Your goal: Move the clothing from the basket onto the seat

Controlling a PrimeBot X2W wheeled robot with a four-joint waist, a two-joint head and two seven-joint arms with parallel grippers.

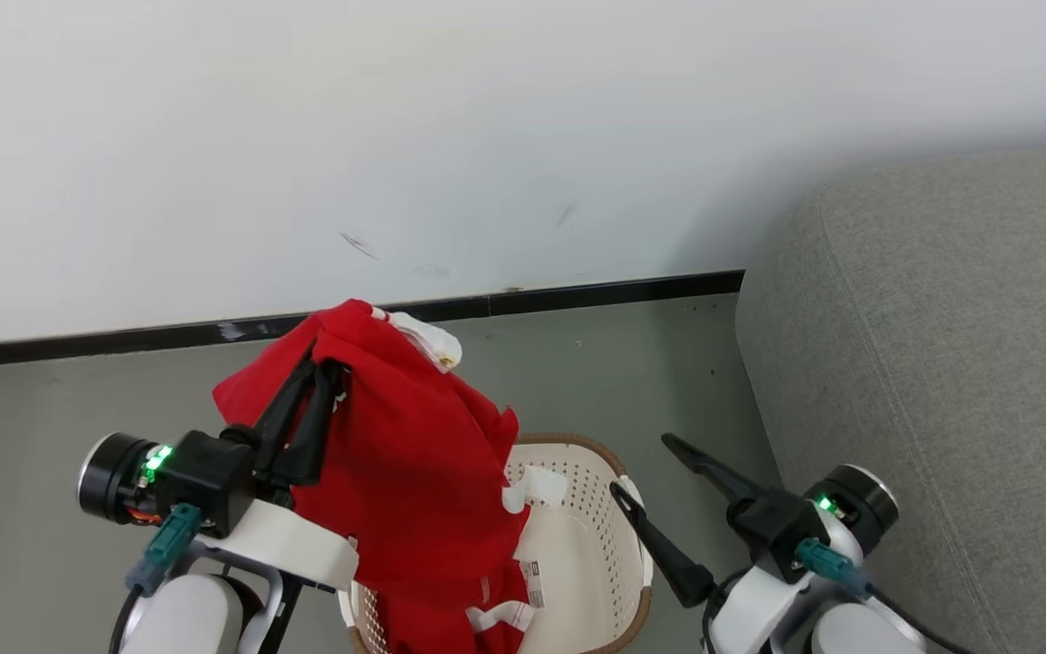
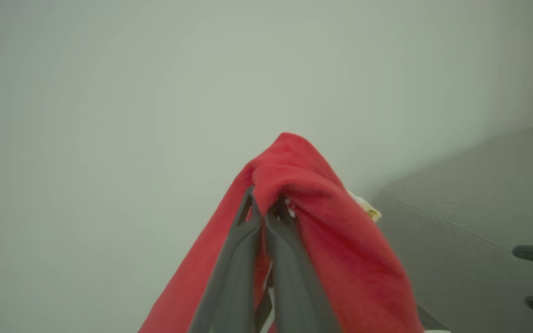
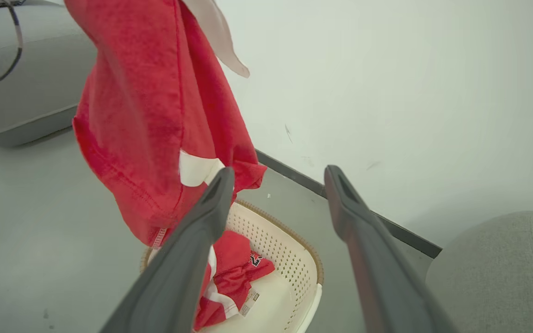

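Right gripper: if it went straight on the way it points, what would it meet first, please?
Probably the white wall, past the far rim of the basket. The red garment hanging from the left gripper lies close beside the right gripper's line and might brush first; depth is unclear.

The far wall (image 1: pixel 396 118) is plain and white. It has a few small dark marks (image 1: pixel 358 243) low down. A thin black strip (image 1: pixel 577 295) runs along the bottom of the wall, from left to right. The floor (image 1: pixel 51 409) is smooth and grey-green. The light is soft and even. The wall looks a bit darker on the right.
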